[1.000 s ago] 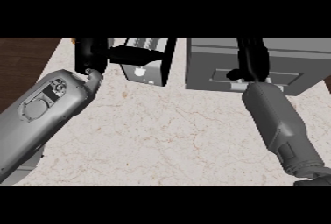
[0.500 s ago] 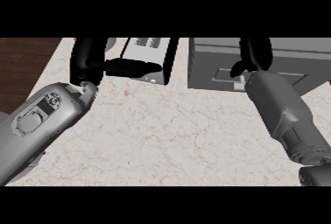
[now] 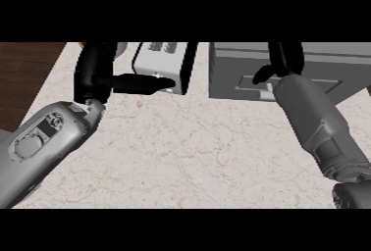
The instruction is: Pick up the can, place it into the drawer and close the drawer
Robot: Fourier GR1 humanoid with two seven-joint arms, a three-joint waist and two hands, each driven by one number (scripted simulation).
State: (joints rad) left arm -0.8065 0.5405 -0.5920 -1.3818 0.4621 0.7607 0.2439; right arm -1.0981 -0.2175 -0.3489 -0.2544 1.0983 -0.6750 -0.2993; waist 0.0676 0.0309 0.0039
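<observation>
Now my left hand [image 3: 109, 73] is up at the counter's far edge, thumb stretched sideways against the front of the small pale grey box-shaped appliance [image 3: 163, 66]; whether it grips anything, I cannot tell. My right hand [image 3: 279, 61] is over the dark grey drawer unit [image 3: 239, 73], its fingers hidden too, presumably there to work the drawer. No can in sight on the marbled counter [image 3: 196, 152].
</observation>
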